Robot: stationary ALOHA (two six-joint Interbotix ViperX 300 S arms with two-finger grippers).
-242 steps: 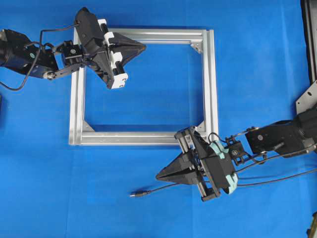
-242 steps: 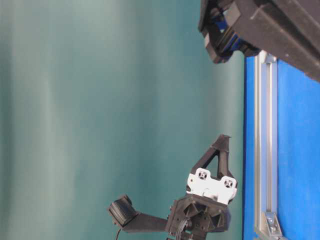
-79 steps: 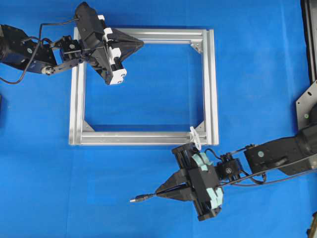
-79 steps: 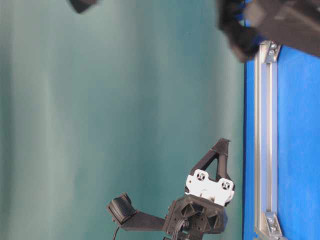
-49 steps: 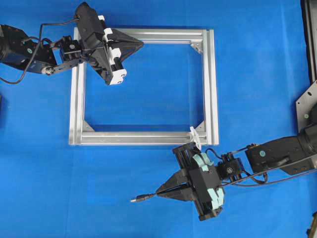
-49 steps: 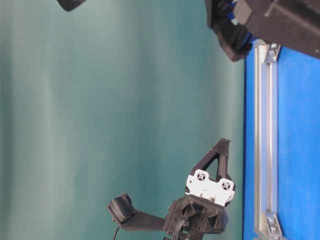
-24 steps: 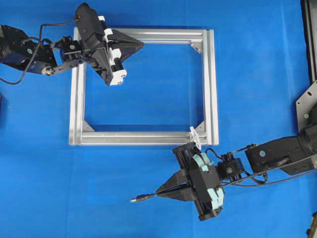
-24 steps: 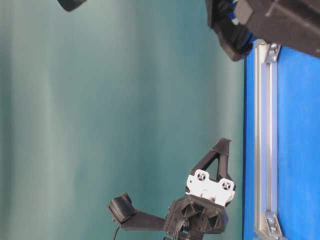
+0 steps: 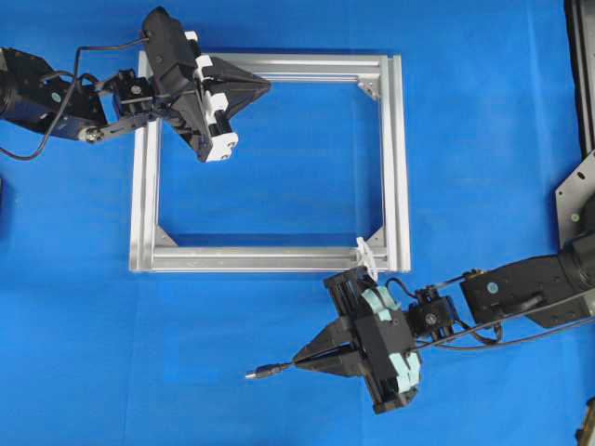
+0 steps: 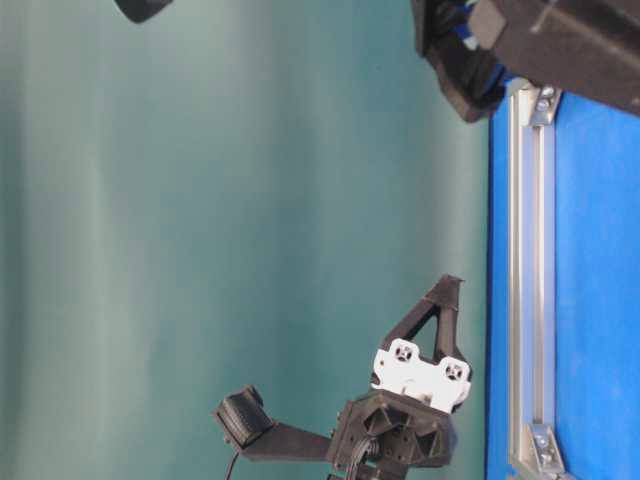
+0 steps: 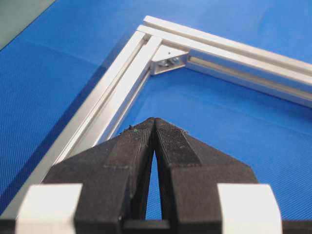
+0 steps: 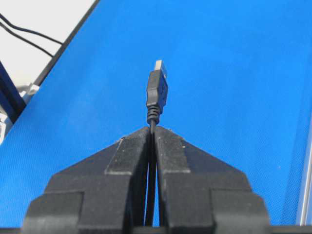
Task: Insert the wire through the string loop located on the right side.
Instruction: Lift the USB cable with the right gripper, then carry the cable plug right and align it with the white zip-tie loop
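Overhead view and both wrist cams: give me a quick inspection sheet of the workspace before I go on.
Surface: blue mat, flat, with a silver square frame lying on it.
Job's things: wire held just behind its plug, tip free and pointing away from the frame; string loop white, at the frame's lower right corner in the overhead view, not yet threaded.
Clutter: nothing seen.
Grippers: right pincer shut on the wire, below the frame; left pincer shut and empty over the frame's upper left part.
Cables: the wire trails back along the right arm; thin black leads on both arms.
Surroundings: plain green backdrop.
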